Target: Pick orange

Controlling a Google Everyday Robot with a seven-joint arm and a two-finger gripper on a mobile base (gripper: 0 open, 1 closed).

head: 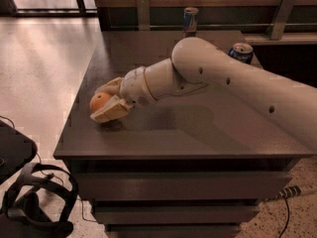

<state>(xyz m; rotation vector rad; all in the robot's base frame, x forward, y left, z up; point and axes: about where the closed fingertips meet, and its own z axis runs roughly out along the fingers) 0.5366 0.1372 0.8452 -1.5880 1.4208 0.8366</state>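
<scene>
The orange (pixel 98 101), small and round, is near the left edge of the dark table (pixel 163 133). My gripper (pixel 100 103) reaches in from the right at the end of the white arm (pixel 208 73). Its tan fingers (pixel 111 110) lie on both sides of the orange, one in front and one behind, closed against it. The fruit's left side shows between the fingertips; its right side is hidden by the gripper. I cannot tell whether the orange rests on the table or is just off it.
A tall drink can (pixel 190 19) stands at the table's back edge. A blue can (pixel 241 52) stands at the back right, behind the arm. A black strap and cables (pixel 34 202) lie on the floor at the lower left. A wall rail runs behind the table.
</scene>
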